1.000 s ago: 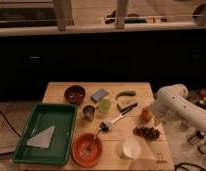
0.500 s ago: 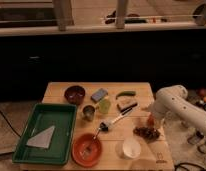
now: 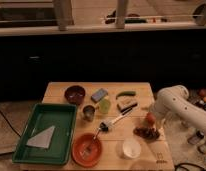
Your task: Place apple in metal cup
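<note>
The apple (image 3: 150,118), small and orange-red, is near the table's right edge, just above a dark bunch of grapes (image 3: 146,132). My gripper (image 3: 156,119) is at the end of the white arm (image 3: 172,101), which comes in from the right. The gripper is right against the apple, and its tip is partly hidden in the dark. The metal cup (image 3: 89,112), small and shiny, stands upright near the table's middle, left of a pale green round object (image 3: 104,105). It is well to the left of the gripper.
On the wooden table (image 3: 108,89) are a green tray (image 3: 46,132) at the left, an orange bowl (image 3: 87,149), a white cup (image 3: 131,148), a dark bowl (image 3: 75,93), a grey-blue block (image 3: 99,94), a green vegetable (image 3: 126,93) and a long-handled brush (image 3: 114,122).
The arm's end has shifted slightly down, closer to the apple and grapes. The rest of the table looks the same.
</note>
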You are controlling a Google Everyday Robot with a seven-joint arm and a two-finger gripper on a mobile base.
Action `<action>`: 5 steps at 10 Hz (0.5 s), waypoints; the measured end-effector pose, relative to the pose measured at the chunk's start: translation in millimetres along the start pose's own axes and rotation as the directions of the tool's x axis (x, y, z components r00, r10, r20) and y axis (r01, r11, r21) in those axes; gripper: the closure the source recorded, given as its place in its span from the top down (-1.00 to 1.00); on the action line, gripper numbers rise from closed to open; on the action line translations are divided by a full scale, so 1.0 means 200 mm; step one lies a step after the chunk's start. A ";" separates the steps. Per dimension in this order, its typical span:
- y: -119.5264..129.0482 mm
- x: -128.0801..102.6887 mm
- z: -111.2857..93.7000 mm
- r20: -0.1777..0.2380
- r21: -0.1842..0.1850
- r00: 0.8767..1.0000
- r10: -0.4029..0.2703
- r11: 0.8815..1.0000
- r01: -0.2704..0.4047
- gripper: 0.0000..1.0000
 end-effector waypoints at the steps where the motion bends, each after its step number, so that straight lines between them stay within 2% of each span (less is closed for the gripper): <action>1: 0.01 0.01 0.00 -0.004 -0.001 1.000 0.000 1.000 0.000 0.60; 5: 0.00 0.04 0.00 -0.024 -0.015 0.999 -0.026 1.000 0.026 0.60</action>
